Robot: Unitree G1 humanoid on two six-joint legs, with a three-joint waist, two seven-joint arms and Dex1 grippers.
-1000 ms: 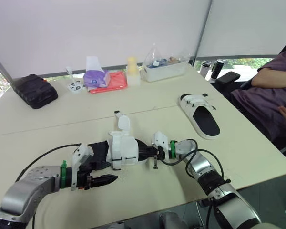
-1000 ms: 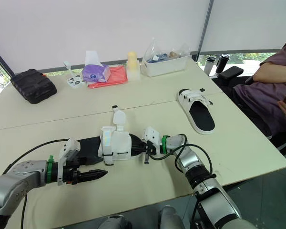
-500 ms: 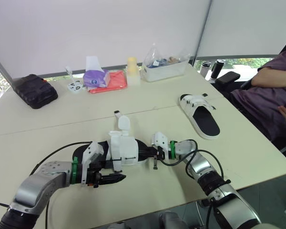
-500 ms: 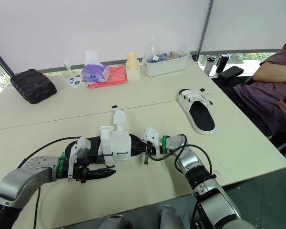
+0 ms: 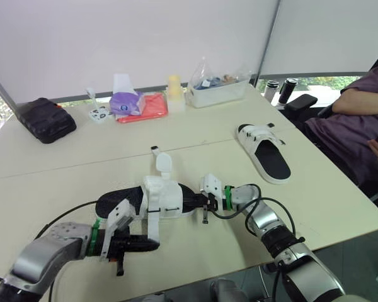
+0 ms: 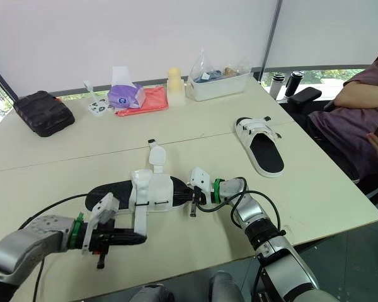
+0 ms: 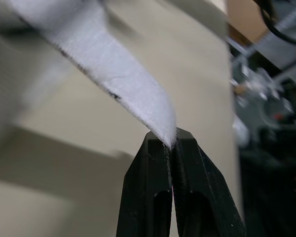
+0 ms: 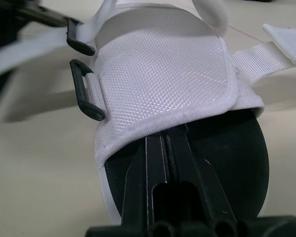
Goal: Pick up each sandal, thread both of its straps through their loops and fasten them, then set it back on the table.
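The near sandal [image 5: 165, 195], white upper on a black sole, lies in front of me with one strap flap [image 5: 163, 163] standing up behind it. My left gripper [image 5: 149, 244] is at the sandal's near side, shut on the tip of a white strap [image 7: 123, 79]; its fingertips [image 7: 153, 153] pinch the strap's end. My right gripper [image 8: 170, 143] is shut over the sandal's black sole at one end, its fingertips under the white upper, beside two black loops [image 8: 89, 96]. The second sandal [image 5: 264, 151] lies flat at the right, straps fastened across it.
A black pouch [image 5: 45, 118] sits far left. Along the back stand a purple tissue pack [image 5: 127, 100], red cloth [image 5: 150, 108], yellow cup [image 5: 174, 85] and a white bin [image 5: 217, 92]. A seated person [image 5: 359, 126] is at the table's right edge.
My left gripper has moved in toward the near sandal and shut on the end of its hanging strap. The right gripper has stayed shut over the sole.
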